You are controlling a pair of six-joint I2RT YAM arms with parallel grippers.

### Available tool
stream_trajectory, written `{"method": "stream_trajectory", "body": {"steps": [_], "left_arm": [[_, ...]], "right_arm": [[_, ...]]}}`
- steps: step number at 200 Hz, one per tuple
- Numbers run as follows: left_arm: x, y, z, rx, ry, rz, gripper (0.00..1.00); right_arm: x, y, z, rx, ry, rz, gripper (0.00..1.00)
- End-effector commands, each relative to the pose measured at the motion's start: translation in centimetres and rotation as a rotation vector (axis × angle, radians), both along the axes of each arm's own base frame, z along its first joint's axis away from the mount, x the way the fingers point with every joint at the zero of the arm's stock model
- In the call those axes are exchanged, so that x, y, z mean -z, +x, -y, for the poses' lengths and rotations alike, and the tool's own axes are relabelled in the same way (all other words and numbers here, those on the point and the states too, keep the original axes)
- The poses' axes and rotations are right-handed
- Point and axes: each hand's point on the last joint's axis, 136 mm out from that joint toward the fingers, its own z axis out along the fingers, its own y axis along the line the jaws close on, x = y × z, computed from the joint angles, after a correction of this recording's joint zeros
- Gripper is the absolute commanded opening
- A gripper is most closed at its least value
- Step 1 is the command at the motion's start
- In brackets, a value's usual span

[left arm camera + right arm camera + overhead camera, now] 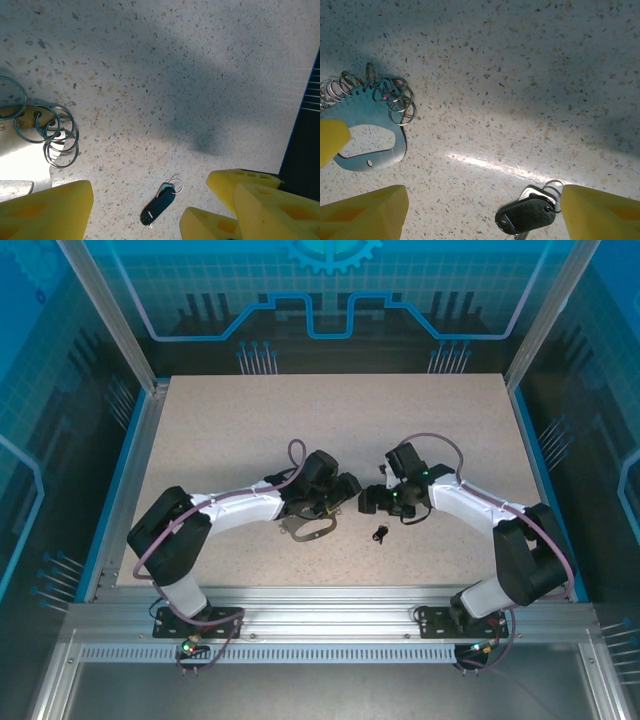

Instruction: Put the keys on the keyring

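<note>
The keys (380,533), a black fob with a small silver ring, lie flat on the speckled table. The keyring (308,529), a flat grey-blue plate fringed with silvery rings, lies just left of them under my left wrist. My left gripper (345,490) is open above the table; its wrist view has the keys (160,202) on the table between its yellow fingers (45,210) and the keyring (30,150) at the left edge. My right gripper (482,215) is open, the keys (527,215) lying beside its right finger (600,210). The keyring (370,145) sits upper left.
The two grippers face each other closely over the table's middle. Yellow fingers of the right gripper (210,225) crowd the left wrist view's lower right. The table's front edge (330,585) is near the keys. Glass walls enclose the table.
</note>
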Motion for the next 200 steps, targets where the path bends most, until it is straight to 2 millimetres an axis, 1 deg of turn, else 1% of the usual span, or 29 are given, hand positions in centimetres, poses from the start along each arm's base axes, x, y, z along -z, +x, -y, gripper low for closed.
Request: {"method": "stream_trajectory", "body": {"steps": [1,56,81,95,119,131,139,141,143,156,174,200], "left_arm": [[0.4,0.2,0.9,-0.010,-0.056,-0.006,0.76],[1.1,0.1,1.0,-0.003,-0.061,-0.011,0.77],[1.0,0.1,0.4,0.002,-0.034,0.005,0.77],[0.7,0.3,-0.3,0.015,0.005,0.020,0.77],[-0.2,0.8,-2.4,0.020,0.059,0.043,0.78],[-0.7,1.3,-3.9,0.005,0.081,0.051,0.78],[-1.1,1.5,-4.9,-0.004,0.089,0.056,0.78],[-1.2,1.6,-5.1,-0.008,0.090,0.058,0.78],[-1.4,1.7,-5.4,-0.011,0.090,0.059,0.78],[-2.1,2.3,-6.8,-0.024,0.091,0.070,0.78],[-3.0,2.7,-8.5,-0.037,0.102,0.077,0.78],[-3.6,2.9,-10.4,-0.053,0.120,0.084,0.79]], "right_arm": [[0.4,-1.0,0.7,0.026,0.011,-0.035,0.80],[0.0,-0.9,0.9,0.047,0.025,-0.029,0.79],[-0.2,-0.8,0.5,0.040,0.054,-0.018,0.78],[-0.5,-0.6,-0.2,0.007,0.080,0.003,0.75],[-1.2,-0.3,-1.6,-0.085,0.099,0.058,0.71],[-1.4,-0.1,-2.5,-0.138,0.089,0.085,0.70],[-0.9,-0.4,-2.8,-0.170,0.066,0.081,0.68],[-1.5,0.2,-3.2,-0.178,0.068,0.100,0.68],[-1.6,0.3,-3.4,-0.184,0.062,0.105,0.68],[-1.2,0.5,-4.2,-0.218,0.018,0.100,0.66],[-0.4,0.7,-5.2,-0.221,-0.018,0.063,0.60],[0.0,1.0,-7.1,-0.167,0.024,-0.009,0.53]]}}
